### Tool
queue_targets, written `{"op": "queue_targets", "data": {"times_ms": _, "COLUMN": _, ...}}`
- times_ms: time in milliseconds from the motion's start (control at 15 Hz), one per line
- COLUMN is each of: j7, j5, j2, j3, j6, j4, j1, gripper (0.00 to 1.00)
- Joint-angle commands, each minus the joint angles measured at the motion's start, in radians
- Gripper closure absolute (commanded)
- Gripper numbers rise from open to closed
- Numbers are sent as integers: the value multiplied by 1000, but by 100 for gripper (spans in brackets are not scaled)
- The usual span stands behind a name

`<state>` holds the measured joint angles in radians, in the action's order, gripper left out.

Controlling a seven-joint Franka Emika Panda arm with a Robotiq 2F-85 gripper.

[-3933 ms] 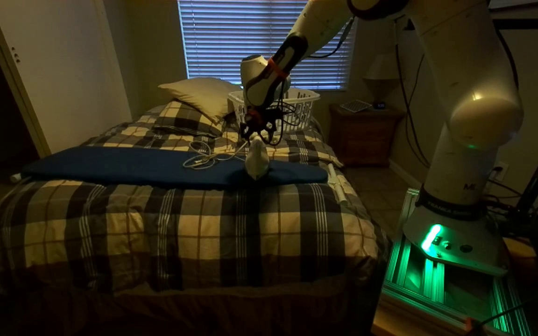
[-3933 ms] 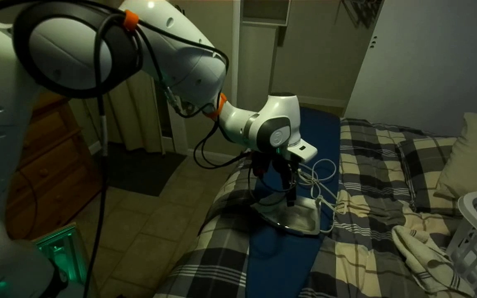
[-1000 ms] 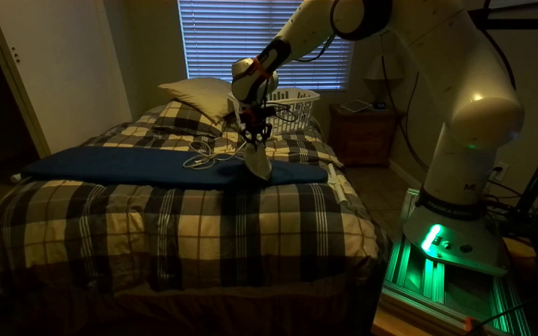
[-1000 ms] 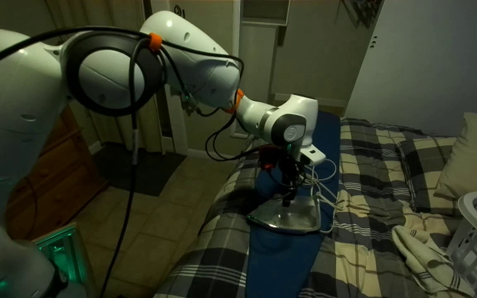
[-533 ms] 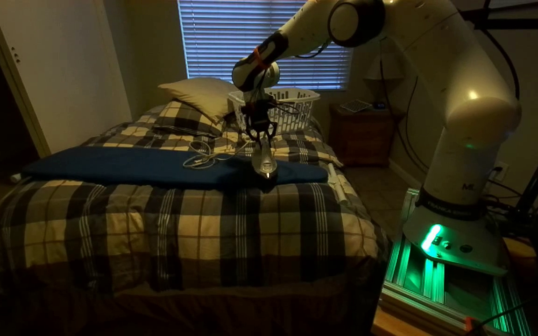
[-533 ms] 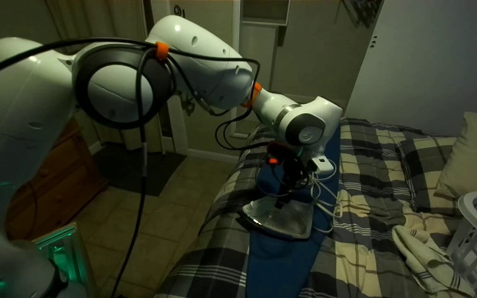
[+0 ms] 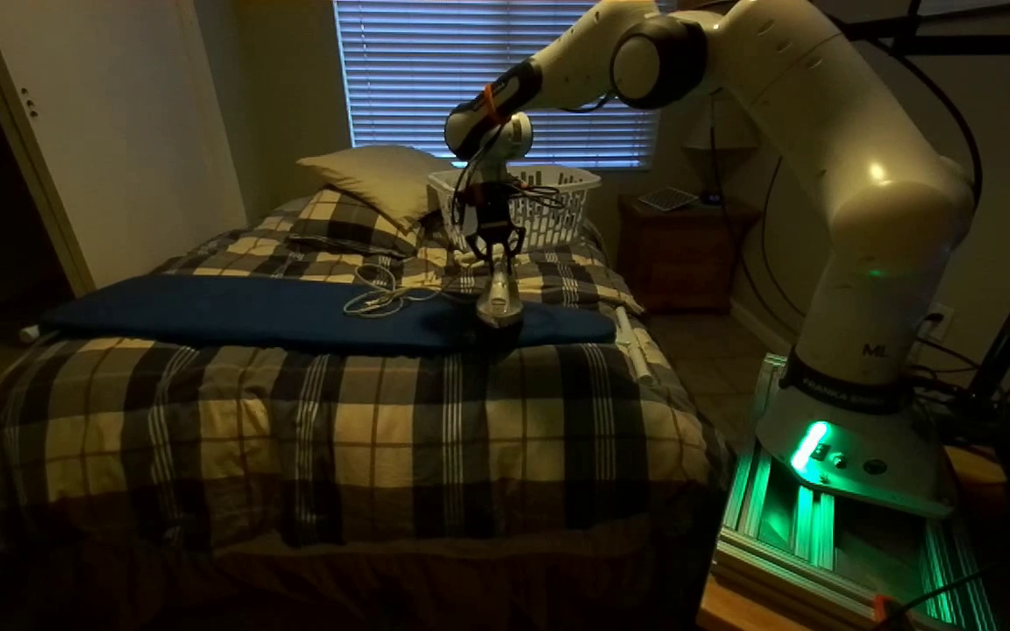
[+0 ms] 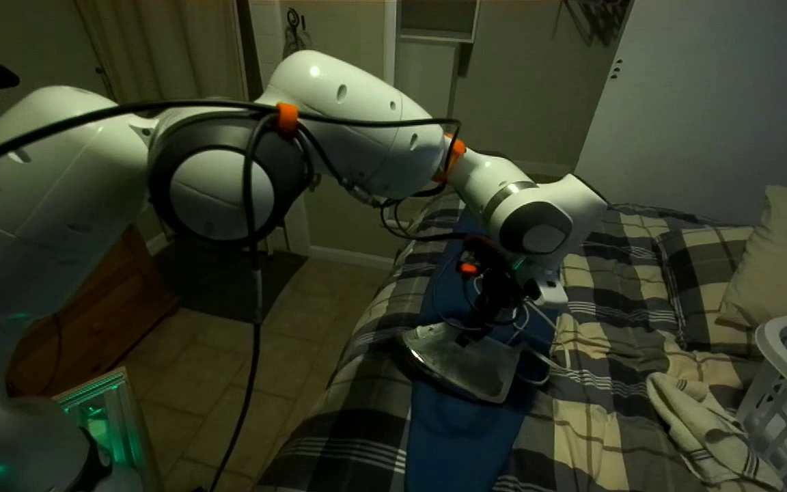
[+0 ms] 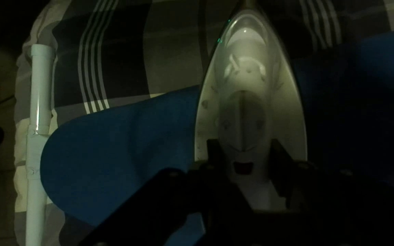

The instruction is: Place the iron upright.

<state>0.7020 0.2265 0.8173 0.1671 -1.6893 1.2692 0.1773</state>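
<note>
The iron, with a pale wedge-shaped base and a narrow body, is at the right part of the blue ironing board [image 7: 251, 307]. In an exterior view its nose [image 7: 499, 307] faces the camera; the iron [image 8: 468, 365] also shows side-on, its nose end raised over a dark shadow. Whether its heel touches the board I cannot tell. My gripper [image 9: 246, 150] is shut on the iron's handle, dark fingers [image 9: 215, 150] on both sides of it. In the wrist view the iron [image 9: 248, 68] points to the top edge; its rear is hidden behind the gripper.
A white cord [image 7: 373, 302] lies looped on the board and bed. Beyond stand a white laundry basket [image 8: 772, 342], a towel [image 8: 708, 430] and a pale pillow [image 7: 382, 180]. A white tube [image 9: 39, 85] lies beside the board's rounded end.
The gripper stays on the iron. My wrist has tilted and turned, shifting right in an exterior view; the iron has turned with it, its nose rising and its rear dropping.
</note>
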Motion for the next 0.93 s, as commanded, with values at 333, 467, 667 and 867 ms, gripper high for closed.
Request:
{"op": "queue_targets", "data": {"times_ms": 333, "j7": 56, "j5": 184, "j2": 94, "j3": -47, "j6": 261, "j4": -248, "j1": 125, "gripper": 88}}
{"op": "queue_targets", "data": {"times_ms": 467, "j7": 70, "j5": 208, "j2": 111, "j3": -55, "j6": 297, "j4": -288, "j1": 145, "gripper": 88}}
{"op": "queue_targets", "data": {"times_ms": 667, "j7": 103, "j5": 244, "j2": 141, "j3": -72, "j6": 366, "j4": -346, "j1": 173, "gripper": 88}}
{"op": "queue_targets", "data": {"times_ms": 867, "j7": 135, "j5": 282, "j2": 181, "j3": -93, "j6": 457, "j4": -408, "j1": 206, "gripper": 88}}
